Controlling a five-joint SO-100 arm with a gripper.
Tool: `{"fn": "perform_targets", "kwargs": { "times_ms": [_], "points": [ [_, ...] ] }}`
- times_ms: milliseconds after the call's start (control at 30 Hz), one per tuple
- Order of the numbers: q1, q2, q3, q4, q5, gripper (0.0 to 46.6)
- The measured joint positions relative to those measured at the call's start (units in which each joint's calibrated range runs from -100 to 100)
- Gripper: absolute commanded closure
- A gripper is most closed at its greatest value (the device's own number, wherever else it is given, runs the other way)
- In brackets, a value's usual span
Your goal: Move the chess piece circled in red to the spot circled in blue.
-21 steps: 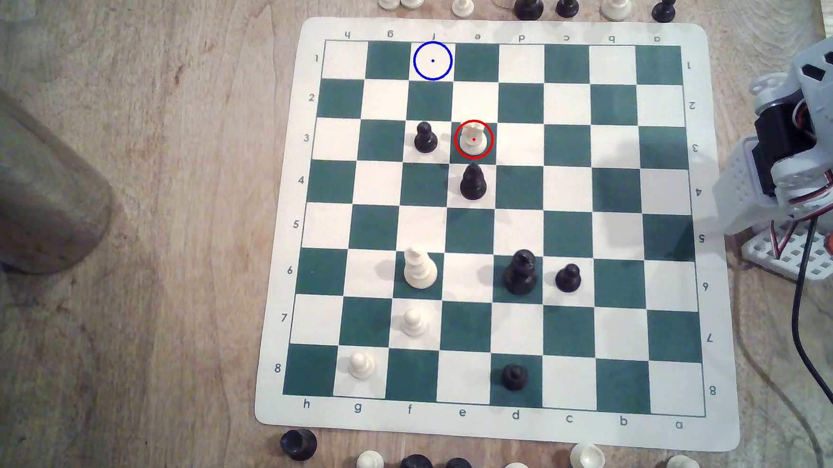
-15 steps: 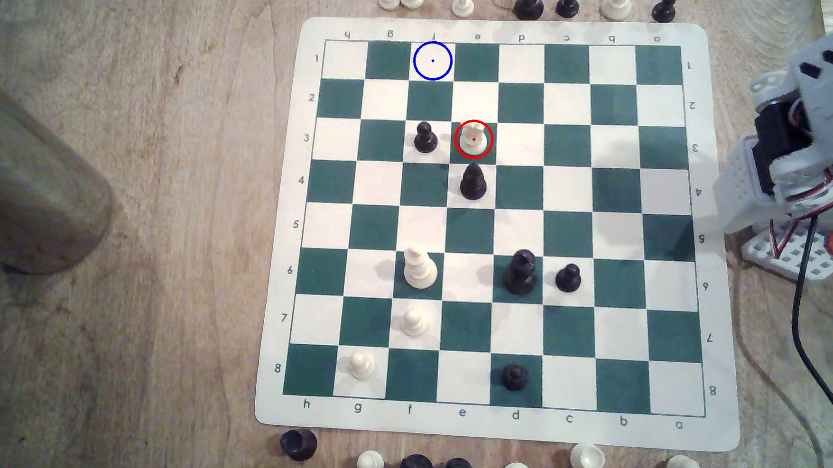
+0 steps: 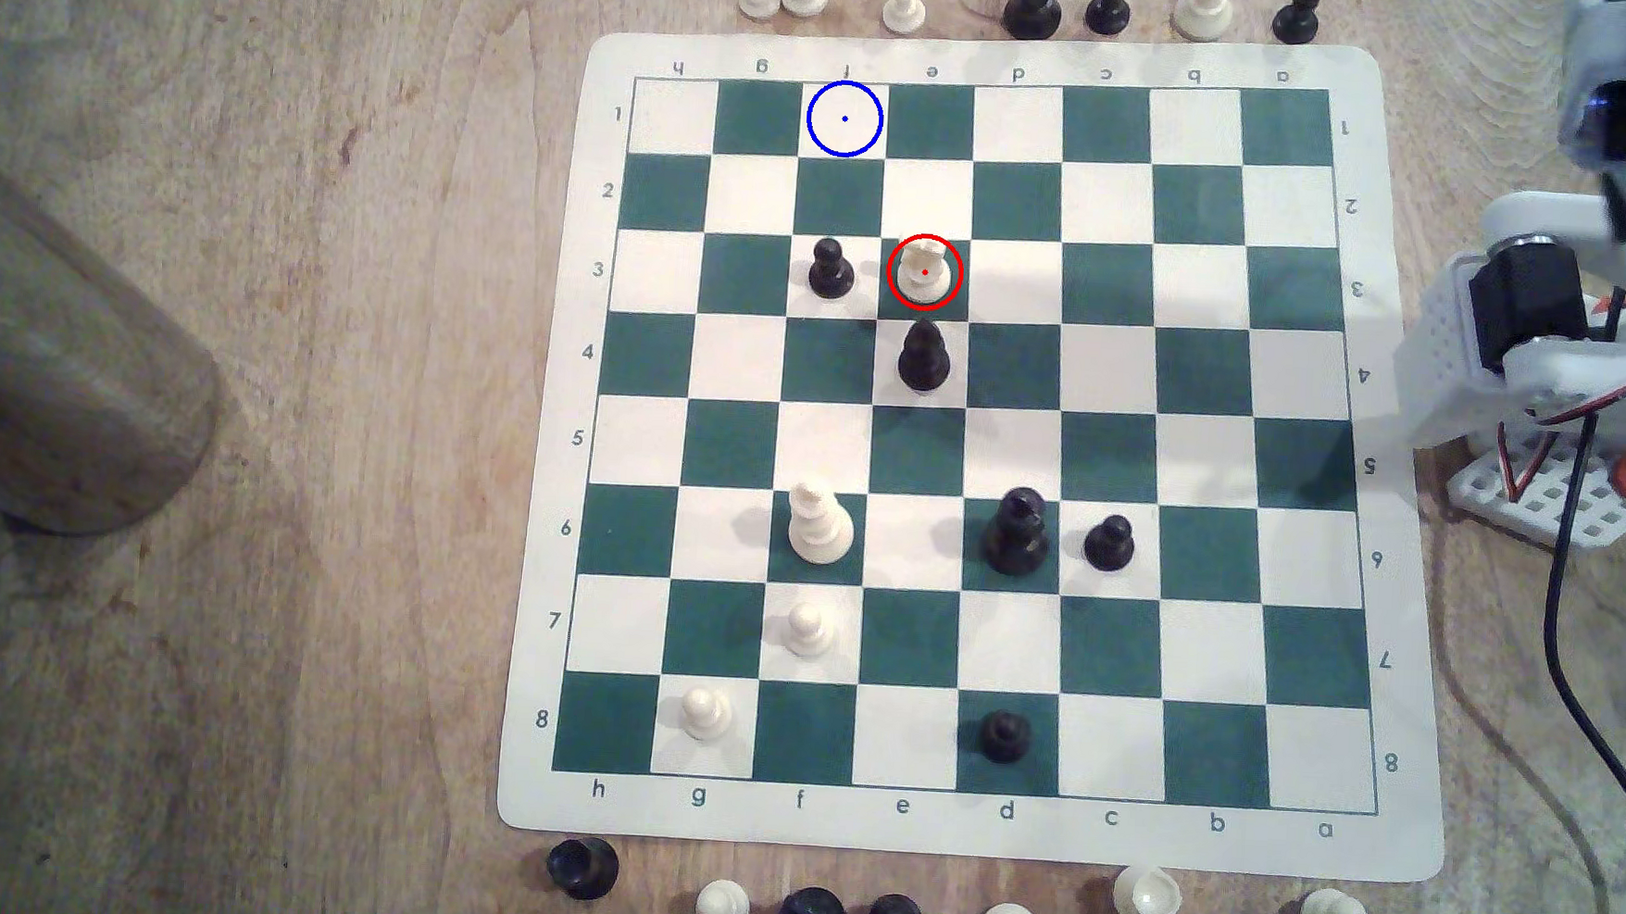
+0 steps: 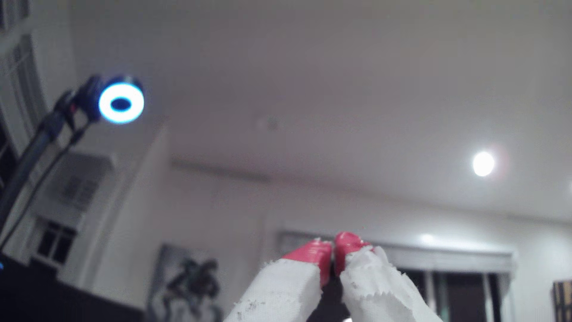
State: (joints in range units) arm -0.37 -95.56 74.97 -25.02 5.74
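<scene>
**Arm raised at the board's edge, knight-like piece not yet reached**

The chess piece [image 3: 924, 272] stands upright on its red-ringed green square in row 3, with a black pawn [image 3: 831, 269] on the next square to the exterior view's left and a taller black piece [image 3: 923, 355] on the square just below it. The spot [image 3: 844, 119] is a bare cream square in row 1, one column to the left and two rows up. The arm [image 3: 1568, 314] sits off the board [image 3: 963, 831] on the exterior view's right, well apart from the piece.

To do the reach well, I judge the gripper [image 4: 332, 247] should come down from above with the jaws spread first, fingers placed so they miss both black neighbours, then close on the piece's narrow upper part and lift it straight up before carrying it across.

In the wrist view the red-tipped jaws are together, tips touching or nearly so, holding nothing and aimed up at a ceiling.
</scene>
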Motion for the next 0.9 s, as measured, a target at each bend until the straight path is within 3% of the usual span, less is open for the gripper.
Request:
{"fn": "perform_targets", "kwargs": {
  "times_ms": [367,433,533,767,900],
  "points": [
    [5.4,5.6,-11.3,45.7,-0.2,45.9],
    [5.4,6.5,-11.4,49.8,-0.4,42.5],
    [7.2,7.5,-11.4,58.7,-2.0,41.8],
    [8.3,15.1,-17.2,71.8,-3.9,31.0],
    [11.9,22.7,-20.0,76.4,-4.9,29.1]
  ]
}}
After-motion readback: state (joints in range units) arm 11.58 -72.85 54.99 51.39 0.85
